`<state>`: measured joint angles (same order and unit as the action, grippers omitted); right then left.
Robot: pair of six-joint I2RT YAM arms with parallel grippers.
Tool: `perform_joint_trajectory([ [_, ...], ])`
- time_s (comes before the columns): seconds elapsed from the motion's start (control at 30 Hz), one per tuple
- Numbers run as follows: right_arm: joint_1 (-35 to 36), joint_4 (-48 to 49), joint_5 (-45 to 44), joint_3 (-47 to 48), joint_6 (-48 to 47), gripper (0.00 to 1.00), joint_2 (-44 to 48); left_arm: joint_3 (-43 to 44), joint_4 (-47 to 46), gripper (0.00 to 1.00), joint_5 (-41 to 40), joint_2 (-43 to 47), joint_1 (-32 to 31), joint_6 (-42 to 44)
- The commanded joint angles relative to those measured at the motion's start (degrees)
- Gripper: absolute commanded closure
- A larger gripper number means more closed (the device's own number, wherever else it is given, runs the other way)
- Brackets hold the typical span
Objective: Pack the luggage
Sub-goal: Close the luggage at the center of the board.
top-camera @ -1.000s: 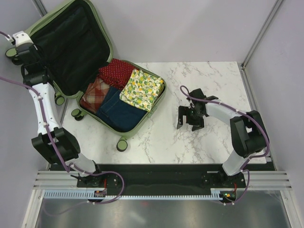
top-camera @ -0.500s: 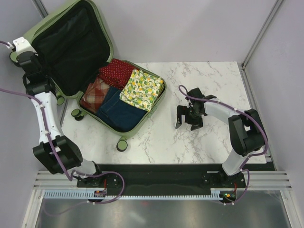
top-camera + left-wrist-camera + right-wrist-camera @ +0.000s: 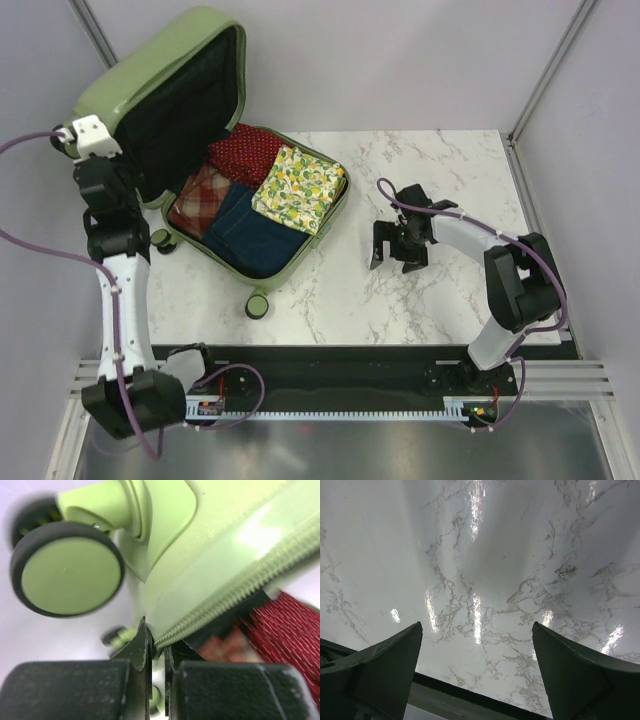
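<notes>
Sage-green luggage (image 3: 150, 75) sits at the far-left corner of the bench (image 3: 440, 180), base flat and full of folded cloths, lid (image 3: 185, 110) tilted partway over the base, not shut. Left tool (image 3: 156, 647) is pressed together, pinching the lid's zip rim (image 3: 225, 605) right beside a caster (image 3: 67, 575). Right tool (image 3: 397, 258) is spread wide with nothing in it, hanging over bare marble toward the right edge, well apart from the case. Step in hand looks like closing the lid. To do it well: hold the pinch and sweep along the hinge arc, not straight down, or the thin rim likely slips out of the fingers. The case is flat on its shell, so a sideways pull could slide it; push toward the hinge. The lemon-print cloth (image 3: 298, 185) rides high at the base's right rim and could get caught in the seam, so bring the right tool in to press it flat or brace the base first. Release only once both rims meet all round.
</notes>
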<state>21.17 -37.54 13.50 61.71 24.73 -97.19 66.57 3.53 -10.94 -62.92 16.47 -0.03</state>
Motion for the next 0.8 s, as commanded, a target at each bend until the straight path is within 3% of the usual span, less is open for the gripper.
perform_joint_trajectory([
  [0.0, 0.36, 0.45, -1.10, -0.63, -0.39, 0.02, 4.19, -6.08, 13.50, 0.98, 10.40, 9.37, -9.67, -3.90],
  [0.1, 0.28, 0.10, -1.54, -2.38, -0.47, 0.02, 6.65, -9.95, 24.04, 0.62, 13.13, 20.14, -15.74, -11.61],
  [0.13, 0.28, 0.10, -1.89, -2.91, -0.39, 0.02, 7.62, -11.01, 30.07, 0.39, 18.01, 23.51, -18.12, -14.09],
  [0.17, 0.28, -0.16, -2.59, -3.26, -0.30, 0.02, 9.45, -11.98, 33.09, 0.34, 21.54, 26.50, -18.83, -19.86],
  [0.2, 0.28, -1.21, -3.99, -3.53, -0.21, 0.02, 10.34, -13.64, 36.34, 0.32, 25.23, 32.71, -19.36, -22.79],
  [0.23, 0.36, -1.74, -5.05, -4.14, -0.30, 0.02, 11.31, -14.61, 38.46, 0.31, 36.58, 35.64, -19.37, -25.08],
  [0.33, 0.19, -3.42, -9.36, -5.55, -0.39, 0.02, 14.91, -15.42, 46.02, 0.28, 54.99, 45.39, -19.37, -31.07],
  [0.5, 0.19, -3.59, -10.86, -7.57, -0.21, 0.02, 18.52, -5.07, 60.51, 0.25, 57.79, 49.29, -19.28, -34.07],
  [0.77, 0.19, -3.07, -9.72, -7.92, 0.05, 0.02, 20.63, -3.28, 64.41, 0.26, 53.84, 48.77, -19.11, -30.73],
])
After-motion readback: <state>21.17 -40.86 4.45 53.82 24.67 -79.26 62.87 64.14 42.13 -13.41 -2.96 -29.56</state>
